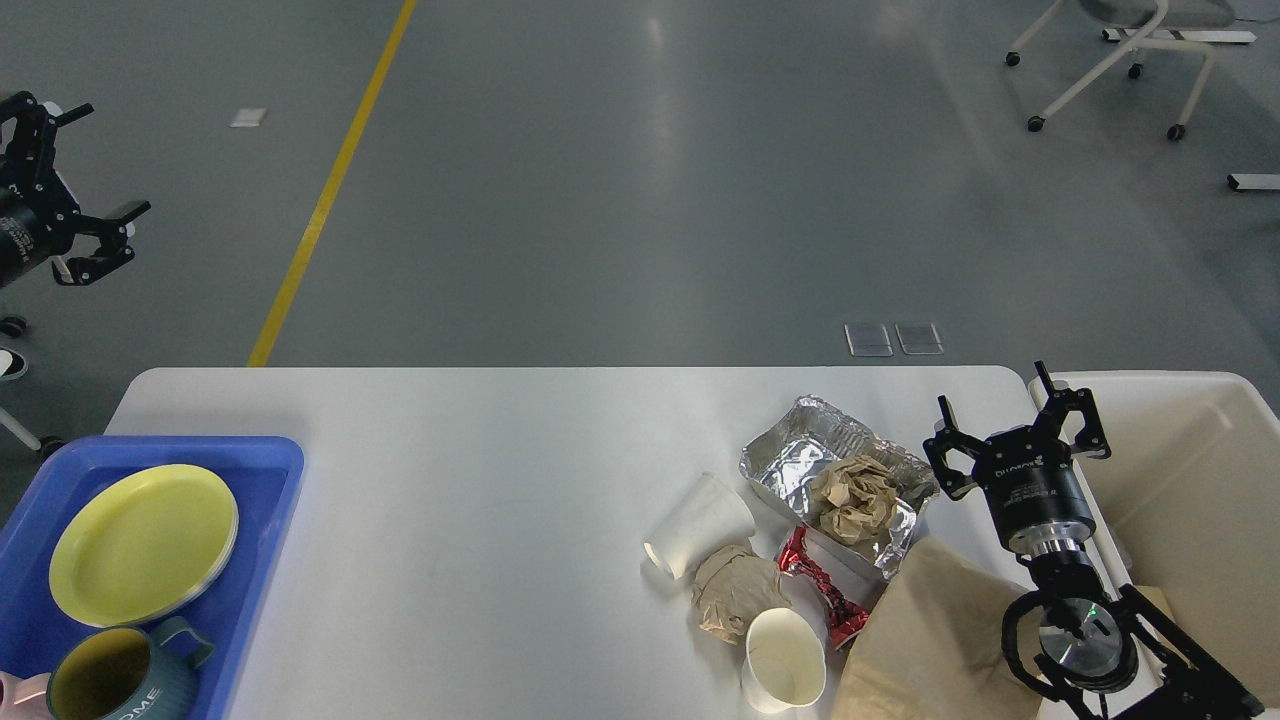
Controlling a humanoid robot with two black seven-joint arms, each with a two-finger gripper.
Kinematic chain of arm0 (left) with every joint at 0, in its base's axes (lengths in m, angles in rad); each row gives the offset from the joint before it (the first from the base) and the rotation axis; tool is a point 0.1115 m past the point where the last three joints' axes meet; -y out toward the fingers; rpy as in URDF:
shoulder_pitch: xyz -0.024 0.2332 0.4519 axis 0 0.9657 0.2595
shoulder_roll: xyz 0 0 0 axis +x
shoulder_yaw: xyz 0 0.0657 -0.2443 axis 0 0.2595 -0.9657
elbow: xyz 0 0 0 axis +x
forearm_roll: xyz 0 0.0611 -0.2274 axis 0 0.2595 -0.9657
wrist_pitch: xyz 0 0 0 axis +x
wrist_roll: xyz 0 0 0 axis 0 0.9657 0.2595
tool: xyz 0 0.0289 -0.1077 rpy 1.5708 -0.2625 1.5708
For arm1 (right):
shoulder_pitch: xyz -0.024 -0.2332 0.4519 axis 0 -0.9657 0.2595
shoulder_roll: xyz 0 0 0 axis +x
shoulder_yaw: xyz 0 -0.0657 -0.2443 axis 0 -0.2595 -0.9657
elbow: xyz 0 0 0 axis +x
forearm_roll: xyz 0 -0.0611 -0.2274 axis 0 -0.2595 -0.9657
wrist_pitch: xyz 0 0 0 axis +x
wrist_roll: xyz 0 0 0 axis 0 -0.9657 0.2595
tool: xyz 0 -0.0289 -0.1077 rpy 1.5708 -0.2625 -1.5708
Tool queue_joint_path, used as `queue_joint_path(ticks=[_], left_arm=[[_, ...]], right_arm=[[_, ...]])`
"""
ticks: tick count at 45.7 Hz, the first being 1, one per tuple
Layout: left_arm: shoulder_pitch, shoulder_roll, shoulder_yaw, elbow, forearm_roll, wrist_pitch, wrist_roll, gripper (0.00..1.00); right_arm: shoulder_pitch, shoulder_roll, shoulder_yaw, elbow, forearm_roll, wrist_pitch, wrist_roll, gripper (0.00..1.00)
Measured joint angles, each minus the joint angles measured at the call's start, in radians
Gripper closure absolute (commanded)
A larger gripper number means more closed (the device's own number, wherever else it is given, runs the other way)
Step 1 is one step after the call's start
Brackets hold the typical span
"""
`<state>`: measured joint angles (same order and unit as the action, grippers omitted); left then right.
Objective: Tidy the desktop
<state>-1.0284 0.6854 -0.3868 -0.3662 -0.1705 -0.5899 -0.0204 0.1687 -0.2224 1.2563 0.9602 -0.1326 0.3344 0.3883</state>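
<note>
Surface: the desktop (480, 470), white and glossy with rounded corners, fills the lower half of my head view, its far edge against the grey floor.
Left gripper: my left gripper (85, 185) is raised at the upper left edge of view, over the floor and well apart from the surface; fingers spread, holding nothing.
Right gripper: my right gripper (1015, 425) hangs above the right edge of the surface, beside the cream bin (1190, 480); fingers spread, holding nothing.
Left cluster: a blue tray (265, 480) at the near left corner carries a yellow plate (140, 545) and a blue-grey mug (115, 680).
Right cluster: a foil container (800, 460) holds crumpled brown paper (855, 495); near it lie a tipped paper cup (700, 525), an upright paper cup (785, 660), a red wrapper (820, 590), a crumpled paper wad (730, 590) and a brown paper bag (930, 640).
</note>
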Motion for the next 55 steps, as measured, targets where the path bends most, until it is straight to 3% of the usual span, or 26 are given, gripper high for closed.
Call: queue_joint_path(ticks=[5,11,15,24,34,47,55], left_arm=[[0.071,-0.079,-0.08,-0.011,-0.003,0.032,-0.069,0.04],[0.193,-0.136,-0.216,-0.07,-0.006,0.051,-0.243,0.04],[0.289,-0.142,-0.308,-0.147,-0.006,0.056,-0.285,0.04],[0.493,-0.164,-0.492,-0.369,-0.001,0.145,-0.296,0.04],[0.631,-0.271,-0.581,-0.546,0.083,0.219,-0.298,0.04],[0.658,-0.416,-0.804,-0.578,0.281,0.261,-0.296,0.04],[0.652,-0.414,-0.836,-0.559,0.306,0.262,-0.269,0.04]], right_arm=[[0.0,0.0,0.0,0.0,0.001,0.0,0.0,0.0],[-0.001,0.0,0.0,0.0,0.001,0.0,0.0,0.0],[-0.001,0.0,0.0,0.0,0.001,0.0,0.0,0.0],[-0.001,0.0,0.0,0.0,0.001,0.0,0.0,0.0],[-0.001,0.0,0.0,0.0,0.001,0.0,-0.001,0.0],[-0.001,0.0,0.0,0.0,0.001,0.0,-0.001,0.0],[-0.001,0.0,0.0,0.0,0.001,0.0,0.0,0.0]])
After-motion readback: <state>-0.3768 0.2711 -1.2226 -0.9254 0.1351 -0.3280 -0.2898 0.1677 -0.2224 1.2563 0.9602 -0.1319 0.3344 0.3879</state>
